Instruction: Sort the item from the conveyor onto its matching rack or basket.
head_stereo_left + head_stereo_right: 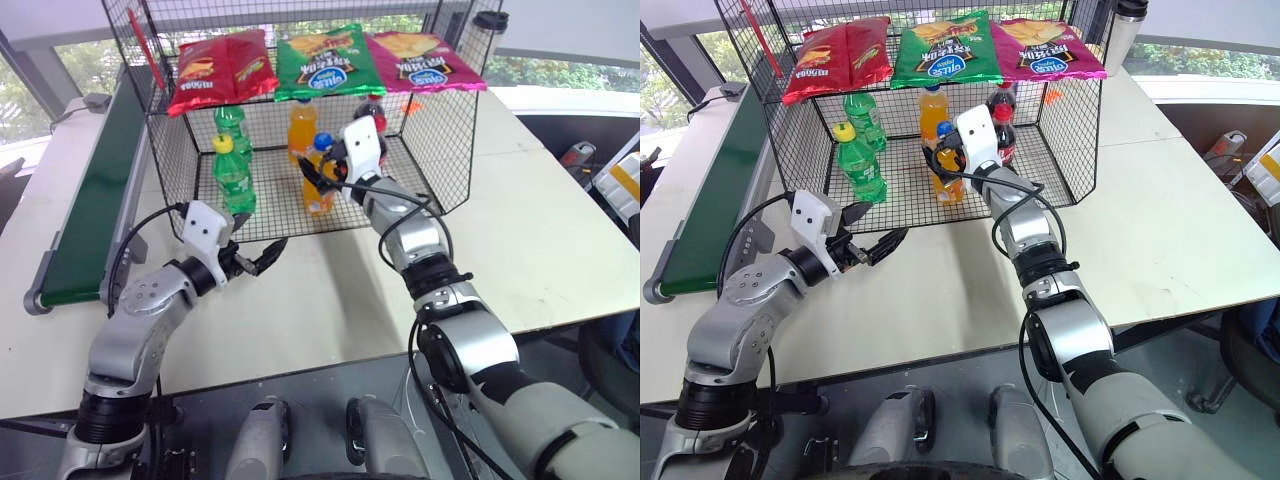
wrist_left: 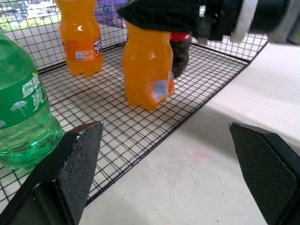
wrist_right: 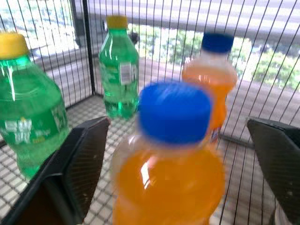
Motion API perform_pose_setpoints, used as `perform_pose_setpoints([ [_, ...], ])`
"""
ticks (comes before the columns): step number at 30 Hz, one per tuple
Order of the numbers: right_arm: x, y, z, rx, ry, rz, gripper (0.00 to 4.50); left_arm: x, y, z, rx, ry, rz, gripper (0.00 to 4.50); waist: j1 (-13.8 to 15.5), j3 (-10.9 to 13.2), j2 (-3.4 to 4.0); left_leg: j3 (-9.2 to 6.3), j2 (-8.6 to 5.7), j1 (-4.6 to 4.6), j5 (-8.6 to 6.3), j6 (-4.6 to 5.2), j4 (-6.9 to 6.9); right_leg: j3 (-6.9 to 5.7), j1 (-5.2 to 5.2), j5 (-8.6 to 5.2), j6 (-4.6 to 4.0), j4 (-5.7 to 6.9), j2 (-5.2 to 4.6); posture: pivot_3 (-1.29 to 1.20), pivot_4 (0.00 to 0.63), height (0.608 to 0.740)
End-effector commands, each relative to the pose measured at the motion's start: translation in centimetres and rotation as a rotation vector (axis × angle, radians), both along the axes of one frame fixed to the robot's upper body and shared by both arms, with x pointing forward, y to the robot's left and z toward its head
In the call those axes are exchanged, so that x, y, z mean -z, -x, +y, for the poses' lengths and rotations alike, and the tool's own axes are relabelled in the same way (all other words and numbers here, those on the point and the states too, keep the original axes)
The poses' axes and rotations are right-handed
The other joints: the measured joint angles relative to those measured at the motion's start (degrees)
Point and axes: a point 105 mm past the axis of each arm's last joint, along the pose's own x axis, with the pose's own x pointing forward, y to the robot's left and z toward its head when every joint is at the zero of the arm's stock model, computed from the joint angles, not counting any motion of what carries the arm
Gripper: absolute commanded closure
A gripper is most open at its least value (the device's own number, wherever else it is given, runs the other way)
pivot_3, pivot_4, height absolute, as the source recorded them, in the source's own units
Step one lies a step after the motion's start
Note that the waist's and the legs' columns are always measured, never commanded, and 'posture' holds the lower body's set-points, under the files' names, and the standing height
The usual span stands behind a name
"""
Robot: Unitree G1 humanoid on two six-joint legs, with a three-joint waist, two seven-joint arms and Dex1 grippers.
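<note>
Orange soda bottle (image 3: 169, 159) stands upright on the cage (image 1: 440, 150) floor, the right gripper (image 3: 180, 154) spread wide around it, not touching, left gripper (image 2: 171, 173) open over the table (image 1: 560, 250).

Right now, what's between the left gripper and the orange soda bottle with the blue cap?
Bare table, then the cage's wire-mesh floor; the left wrist view shows it. The left gripper hovers open before the bottle.
</note>
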Motion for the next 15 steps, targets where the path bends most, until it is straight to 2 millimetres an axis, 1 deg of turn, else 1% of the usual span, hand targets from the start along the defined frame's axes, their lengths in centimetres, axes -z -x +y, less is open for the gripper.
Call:
perform_pose_setpoints([
  [1, -1.8, 0.4, 0.5, -0.026, -0.019, -0.061, 0.02, -0.7, 0.3, 0.0, 0.005, -0.013, -0.044, 0.00, 0.00, 0.00, 0.00, 0.00, 0.00, 0.00, 0.00, 0.00, 0.00, 0.03, 0.00, 0.00, 0.00, 0.00, 0.00, 0.00, 0.150, 0.739],
  [6, -2.4, 1.1, 0.8, -0.058, -0.016, -0.078, 0.02, -0.7, 0.2, 0.1, 0.002, -0.011, -0.042, 0.00, 0.03, 0.00, 0.00, 0.00, 0.00, 0.00, 0.00, 0.00, 0.00, 0.05, 0.00, 0.00, 0.00, 0.00, -0.01, 0.00, 0.150, 0.739],
  [9, -3.1, 1.5, 0.6, -0.066, -0.013, -0.097, 0.02, -0.6, 0.1, 0.1, 0.000, -0.009, -0.041, 0.00, 0.02, 0.00, 0.00, 0.00, 0.00, 0.00, 0.00, 0.00, 0.00, 0.05, 0.00, 0.00, 0.00, 0.00, -0.01, 0.00, 0.150, 0.739],
  [12, -3.9, 1.9, -0.5, -0.043, -0.024, -0.129, 0.02, -0.5, 0.1, 0.0, 0.001, -0.005, -0.038, 0.00, 0.09, 0.00, 0.00, 0.00, 0.00, 0.00, 0.00, 0.00, 0.00, 0.05, 0.00, 0.00, 0.00, 0.00, -0.01, 0.00, 0.150, 0.739],
  [15, -3.8, 2.3, -1.4, -0.030, -0.015, -0.130, 0.02, -0.3, 0.0, -0.1, 0.002, -0.004, -0.034, 0.00, 0.14, 0.00, 0.00, 0.00, 0.00, 0.00, 0.00, 0.00, 0.00, 0.05, 0.00, 0.00, 0.00, -0.01, -0.03, 0.00, 0.150, 0.739],
])
